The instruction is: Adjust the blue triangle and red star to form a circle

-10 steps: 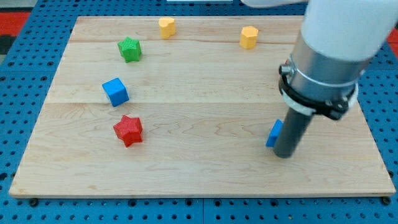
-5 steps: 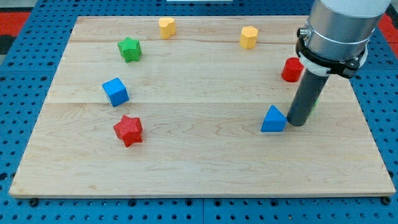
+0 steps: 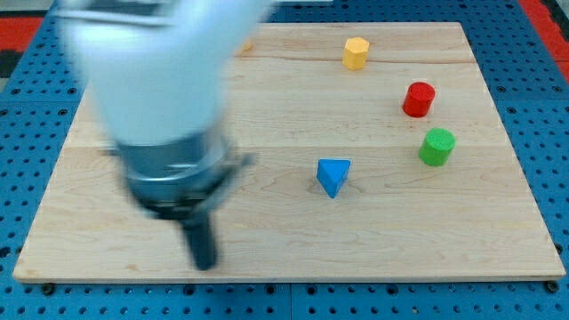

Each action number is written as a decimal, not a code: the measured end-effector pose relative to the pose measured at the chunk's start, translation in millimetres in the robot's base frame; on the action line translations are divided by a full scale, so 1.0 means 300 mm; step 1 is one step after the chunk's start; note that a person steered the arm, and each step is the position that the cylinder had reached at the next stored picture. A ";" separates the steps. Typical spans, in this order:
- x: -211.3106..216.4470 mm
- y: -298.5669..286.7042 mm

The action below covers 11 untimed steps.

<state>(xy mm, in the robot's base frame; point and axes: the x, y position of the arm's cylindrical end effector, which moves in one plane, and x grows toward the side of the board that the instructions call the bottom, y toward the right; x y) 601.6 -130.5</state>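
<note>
The blue triangle (image 3: 333, 175) lies a little right of the board's middle. My tip (image 3: 205, 264) is near the board's bottom edge at the lower left, far to the left of the blue triangle. The arm is motion-blurred and covers the left part of the board. The red star is hidden behind the arm.
A yellow block (image 3: 356, 52) sits near the top edge. A red cylinder (image 3: 418, 99) and a green cylinder (image 3: 436, 147) stand at the right. The wooden board (image 3: 498, 231) lies on a blue pegboard. Other blocks at the left are hidden by the arm.
The blue triangle has moved left toward the middle and turned. My arm has swung from the right side to the lower left, uncovering the green cylinder and hiding the left blocks.
</note>
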 end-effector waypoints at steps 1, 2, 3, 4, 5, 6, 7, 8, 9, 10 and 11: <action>-0.050 -0.185; -0.154 -0.115; -0.159 -0.035; -0.135 -0.241; -0.236 -0.236; -0.250 -0.147; -0.252 -0.052; -0.276 -0.018; -0.276 0.047; -0.279 0.090; -0.241 0.052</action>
